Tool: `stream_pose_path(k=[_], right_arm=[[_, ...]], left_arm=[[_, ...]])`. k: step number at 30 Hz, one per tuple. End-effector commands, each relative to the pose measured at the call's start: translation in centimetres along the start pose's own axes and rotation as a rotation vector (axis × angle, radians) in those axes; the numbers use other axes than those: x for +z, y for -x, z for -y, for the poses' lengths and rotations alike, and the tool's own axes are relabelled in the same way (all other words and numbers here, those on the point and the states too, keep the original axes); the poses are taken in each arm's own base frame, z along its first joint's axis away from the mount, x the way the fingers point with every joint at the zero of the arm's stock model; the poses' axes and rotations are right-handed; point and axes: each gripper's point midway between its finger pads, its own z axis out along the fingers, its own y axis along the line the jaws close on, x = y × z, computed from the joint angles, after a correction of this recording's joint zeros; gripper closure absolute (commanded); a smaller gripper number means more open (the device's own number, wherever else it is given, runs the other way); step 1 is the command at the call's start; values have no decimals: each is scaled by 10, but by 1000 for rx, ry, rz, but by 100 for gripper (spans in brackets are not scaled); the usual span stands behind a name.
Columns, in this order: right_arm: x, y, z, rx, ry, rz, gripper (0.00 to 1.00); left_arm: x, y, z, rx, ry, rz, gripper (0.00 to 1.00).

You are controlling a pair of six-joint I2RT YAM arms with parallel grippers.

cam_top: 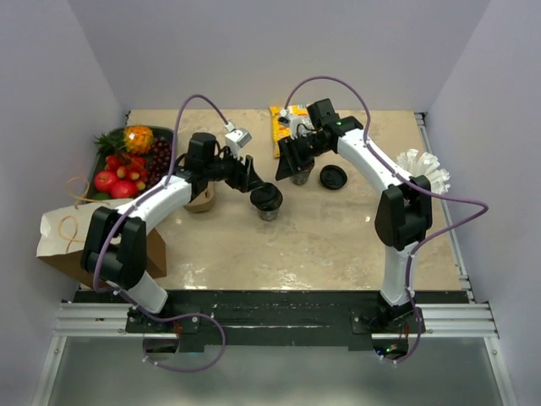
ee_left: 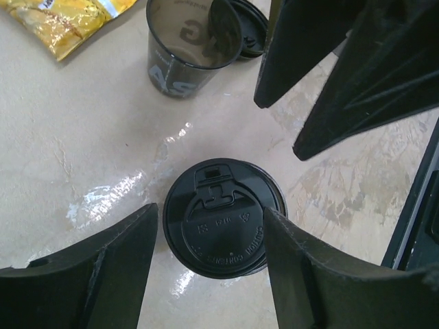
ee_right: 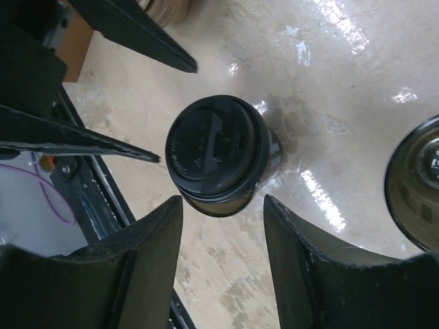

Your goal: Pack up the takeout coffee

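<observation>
One round, black-lidded cup (ee_left: 223, 219) stands on glossy marbled table (ee_left: 82, 151).

Beige table (cam_top: 338, 245), lidded cup (cam_top: 267, 200), open cup (ee_left: 185, 48), lid (cam_top: 333, 178)

The open cup (ee_left: 180, 72) carries large pale block letters on its dark wall. "AS" reads clearly low on the outside, and a "G" shows reversed through the far side. The black lid (ee_left: 223, 223) on the other cup has small raised lettering curving along its edge. It looks like "CAUTION CONTENTS", though the rest is too fine to read. The print on the yellow packet (ee_left: 58, 20) is illegible.
</observation>
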Motion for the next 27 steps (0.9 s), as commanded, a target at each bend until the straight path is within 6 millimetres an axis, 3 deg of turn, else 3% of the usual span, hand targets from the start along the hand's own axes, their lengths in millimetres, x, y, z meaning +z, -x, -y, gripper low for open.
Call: stream_pose_path(k=[1, 6, 11, 17, 20, 27], right_arm=[[-6, 12, -9, 27, -23, 43, 46], [-10, -22, 3, 32, -87, -22, 47], [-29, -39, 24, 65, -171, -14, 50], [-12, -86, 32, 134, -159, -110, 66], [1, -98, 36, 201, -154, -132, 72], [26, -103, 30, 242, -99, -165, 76]], left_arm=[[5, -1, -3, -14, -21, 7, 33], [14, -12, -7, -24, -42, -24, 33], [21, -20, -8, -36, -76, -43, 34], [25, -27, -5, -46, -105, -63, 34], [25, -29, -3, -47, -111, -66, 35], [26, -31, 0, -24, -112, -79, 35]])
